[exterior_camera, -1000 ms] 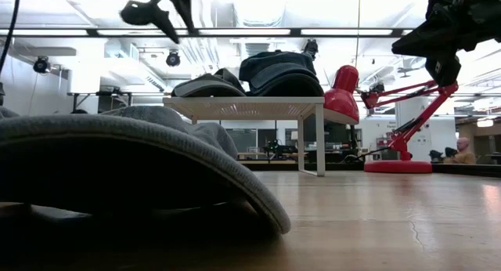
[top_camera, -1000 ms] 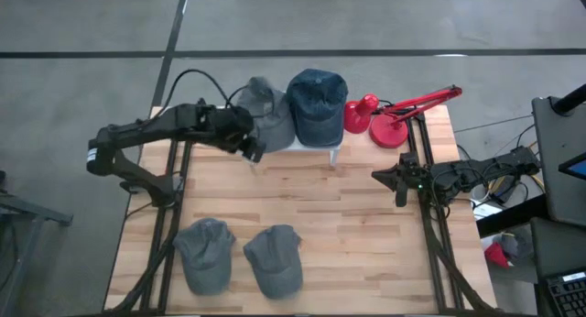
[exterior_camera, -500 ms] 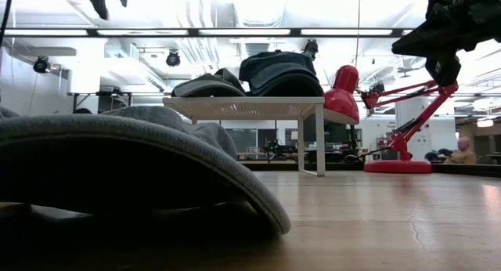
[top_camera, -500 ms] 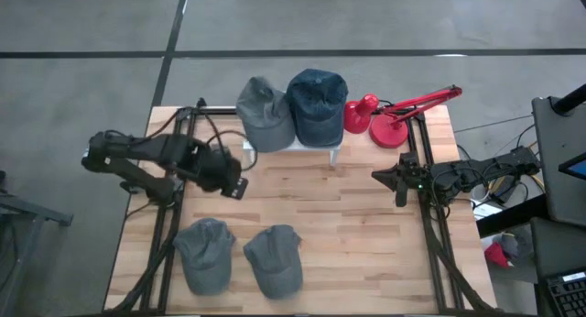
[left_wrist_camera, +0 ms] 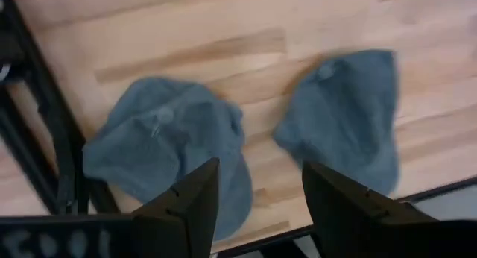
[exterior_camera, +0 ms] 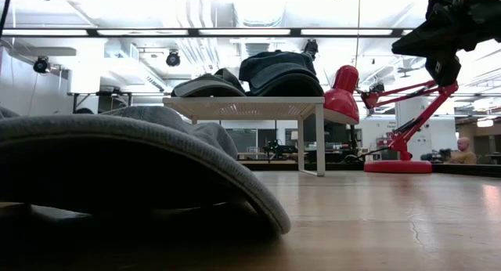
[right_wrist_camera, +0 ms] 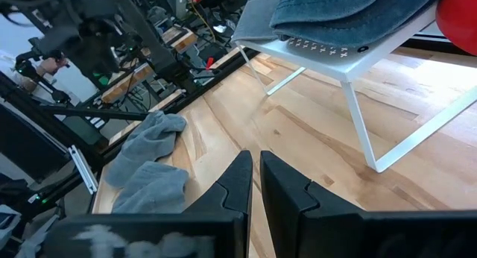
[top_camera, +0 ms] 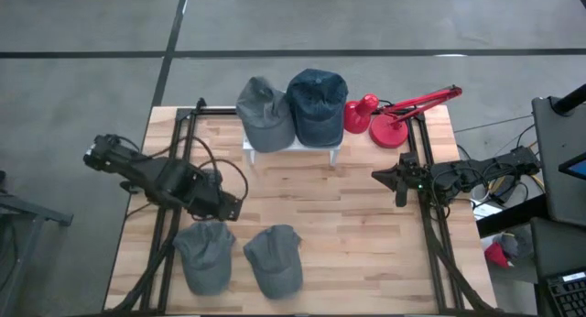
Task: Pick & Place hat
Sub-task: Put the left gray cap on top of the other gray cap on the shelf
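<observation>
Two grey hats lie on the near part of the wooden table (top_camera: 366, 225): the left hat (top_camera: 203, 256) and the right hat (top_camera: 274, 259), just beside each other. The left gripper (top_camera: 222, 207), fingers half open and empty, hovers just above the left hat. Two more hats rest on the white stand (top_camera: 291, 144). The right gripper (top_camera: 385, 178), fingers nearly closed, waits at the table's right edge.

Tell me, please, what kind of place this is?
Probably a robotics lab or workshop: a light wooden worktable with dark arm frames, long ceiling strip lights, and workbenches crowded with equipment in the room behind.
</observation>
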Robot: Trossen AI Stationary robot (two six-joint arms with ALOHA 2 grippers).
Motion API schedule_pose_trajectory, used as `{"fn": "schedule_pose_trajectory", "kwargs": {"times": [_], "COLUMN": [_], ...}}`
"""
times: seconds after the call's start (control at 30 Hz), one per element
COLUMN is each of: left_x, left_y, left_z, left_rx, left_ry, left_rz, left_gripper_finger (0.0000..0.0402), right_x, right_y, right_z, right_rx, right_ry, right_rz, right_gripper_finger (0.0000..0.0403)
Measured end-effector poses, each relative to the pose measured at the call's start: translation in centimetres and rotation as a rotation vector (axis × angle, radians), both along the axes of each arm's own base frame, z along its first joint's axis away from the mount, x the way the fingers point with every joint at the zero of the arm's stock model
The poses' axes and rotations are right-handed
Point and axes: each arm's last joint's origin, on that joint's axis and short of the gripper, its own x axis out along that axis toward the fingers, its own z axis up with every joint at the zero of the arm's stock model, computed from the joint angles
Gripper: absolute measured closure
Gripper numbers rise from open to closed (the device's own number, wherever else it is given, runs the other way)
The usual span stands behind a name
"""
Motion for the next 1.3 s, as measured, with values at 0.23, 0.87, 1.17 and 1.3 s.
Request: {"fn": "schedule_pose_trajectory", "kwargs": {"times": [0.23,0.87,1.17,1.3], "left_x": [0.0,-1.8,-2.3,-2.4], "left_y": [-1.6,-6.8,-7.0,-6.9], "left_z": [-3.7,-9.6,-11.2,-12.3], "left_rx": [-0.127,-0.208,-0.186,-0.182], "left_ry": [0.176,0.227,0.240,0.244], "left_rz": [0.005,0.109,0.105,0.107], "left_gripper_finger": [0.0211,0.0208,0.0140,0.0105], "right_x": [0.0,0.0,0.0,0.0], "right_y": [0.0,0.0,0.1,0.1], "right_z": [0.0,0.0,0.0,0.0], "right_rx": [0.000,0.001,0.007,0.011], "right_ry": [0.000,0.001,0.002,0.001], "right_rz": [0.000,0.005,0.025,0.026], "right_gripper_finger": [0.0376,0.0376,0.0376,0.0376]}}
